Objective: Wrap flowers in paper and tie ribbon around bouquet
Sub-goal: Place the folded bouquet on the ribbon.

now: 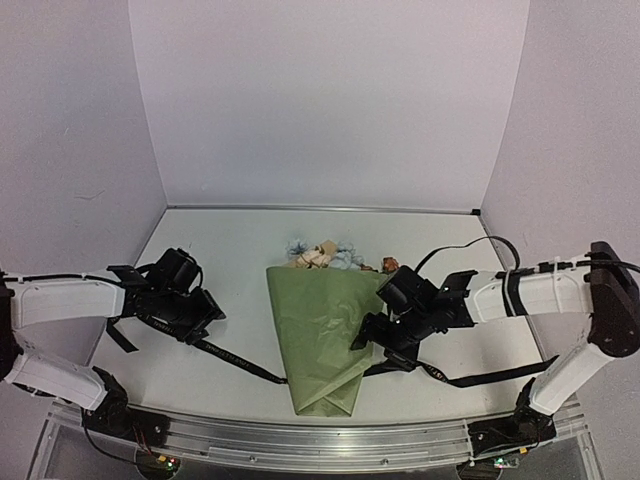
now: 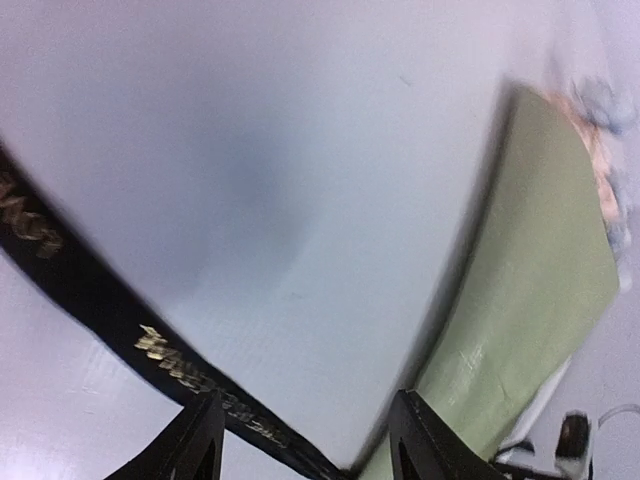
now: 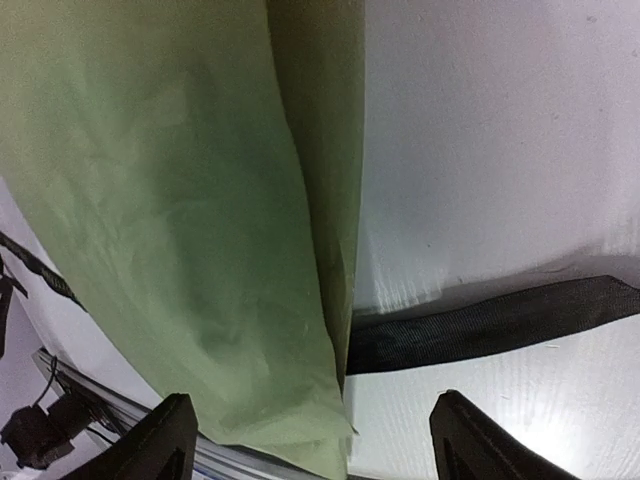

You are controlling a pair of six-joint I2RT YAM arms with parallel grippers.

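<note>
Two robot arms flank a bouquet (image 1: 322, 340) lying at the middle of a white table (image 1: 230, 250), its narrow end toward the arms' bases. Olive-green paper (image 1: 315, 320) is folded into a cone around the flowers (image 1: 318, 255), whose pale blue, cream and brownish heads stick out of the wide far end. One long black ribbon (image 1: 240, 362) with small printed lettering lies flat on the table, passes under the lower part of the cone and comes out on both sides.

To the left, well apart from the paper, the left gripper (image 2: 305, 448) hangs low over the ribbon with its fingers (image 2: 205, 445) spread; the band runs between them, and no pinch on it shows. At the cone's right edge, the right gripper (image 3: 320, 445) hovers with its fingers (image 3: 478, 440) set wide apart, holding nothing, the paper's folded edge and the ribbon's right stretch below it.
</note>
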